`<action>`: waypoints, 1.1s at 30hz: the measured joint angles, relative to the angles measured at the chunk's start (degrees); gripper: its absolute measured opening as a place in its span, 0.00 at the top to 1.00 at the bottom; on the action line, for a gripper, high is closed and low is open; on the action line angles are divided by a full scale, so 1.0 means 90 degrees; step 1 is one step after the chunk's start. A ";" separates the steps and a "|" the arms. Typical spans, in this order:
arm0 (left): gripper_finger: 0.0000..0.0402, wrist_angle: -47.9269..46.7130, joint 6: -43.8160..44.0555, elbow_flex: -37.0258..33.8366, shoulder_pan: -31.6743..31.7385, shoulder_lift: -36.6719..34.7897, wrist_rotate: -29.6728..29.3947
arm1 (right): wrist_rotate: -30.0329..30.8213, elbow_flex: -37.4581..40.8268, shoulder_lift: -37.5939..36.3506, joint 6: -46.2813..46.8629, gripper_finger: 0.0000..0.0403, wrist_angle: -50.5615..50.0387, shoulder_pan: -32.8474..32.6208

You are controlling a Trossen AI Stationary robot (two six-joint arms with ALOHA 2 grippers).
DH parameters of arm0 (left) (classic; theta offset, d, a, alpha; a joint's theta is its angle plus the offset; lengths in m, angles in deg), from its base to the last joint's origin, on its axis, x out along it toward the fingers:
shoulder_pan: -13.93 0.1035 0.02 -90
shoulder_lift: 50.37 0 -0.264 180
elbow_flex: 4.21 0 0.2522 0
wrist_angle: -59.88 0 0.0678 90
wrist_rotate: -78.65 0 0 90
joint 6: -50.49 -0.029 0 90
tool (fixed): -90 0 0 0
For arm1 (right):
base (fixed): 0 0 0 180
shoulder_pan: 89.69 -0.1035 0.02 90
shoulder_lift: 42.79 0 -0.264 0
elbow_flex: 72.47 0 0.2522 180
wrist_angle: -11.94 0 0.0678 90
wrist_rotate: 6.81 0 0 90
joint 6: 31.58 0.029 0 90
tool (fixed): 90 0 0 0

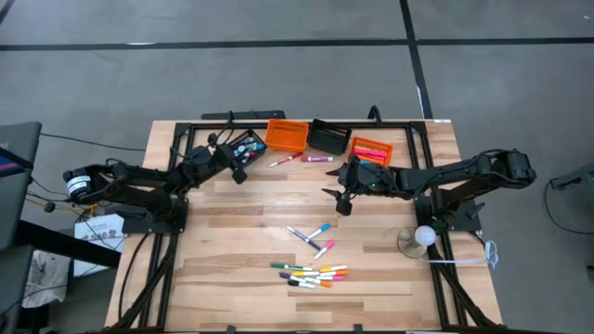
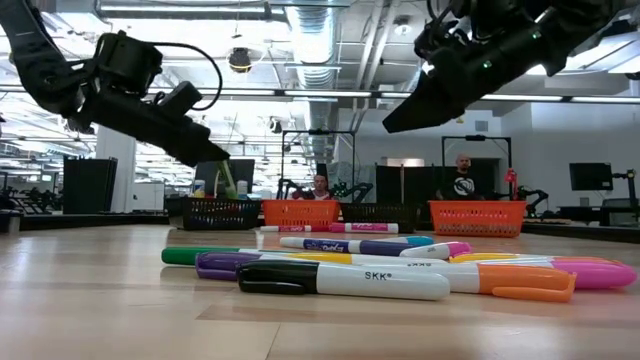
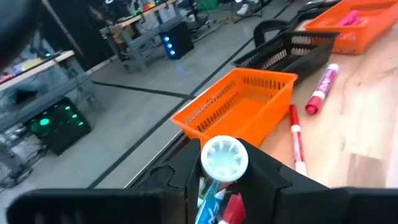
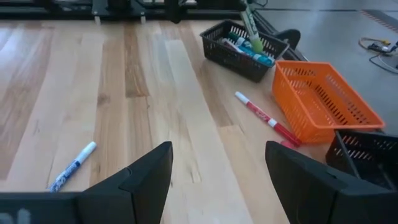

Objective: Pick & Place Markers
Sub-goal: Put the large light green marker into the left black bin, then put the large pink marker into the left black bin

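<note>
Nearest the table's (image 1: 223, 278) front edge lies a tight cluster of smooth, cylindrical capped markers (image 1: 311, 274), with a looser few (image 1: 314, 237) just behind, all on bare pale wood planks. Open wood spreads between them and the right tool (image 1: 343, 197), which hangs mid-table, fingers spread and empty. Farther back, two markers (image 1: 302, 160) lie before a row of lattice-walled bins along the rear edge. The left tool (image 1: 239, 169) pinches a marker (image 3: 224, 158) over the leftmost black bin (image 1: 247, 146).
</note>
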 joint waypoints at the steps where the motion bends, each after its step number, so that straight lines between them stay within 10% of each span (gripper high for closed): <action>1: 0.77 0.0028 0.0000 0.0000 0.0031 0.0000 0.0154 | 0.0000 0.0000 0.0000 0.0000 0.38 0.0040 0.0000; 23: 0.56 0.0203 0.2008 0.0005 0.0393 -0.0439 0.0269 | -0.0199 -0.0005 -0.0002 -0.0454 0.38 0.0523 -0.0626; 33: 0.61 -0.1746 0.3025 0.0281 0.0393 -0.0976 -0.0143 | -0.0199 -0.0005 -0.0002 -0.0510 0.38 0.0508 -0.0707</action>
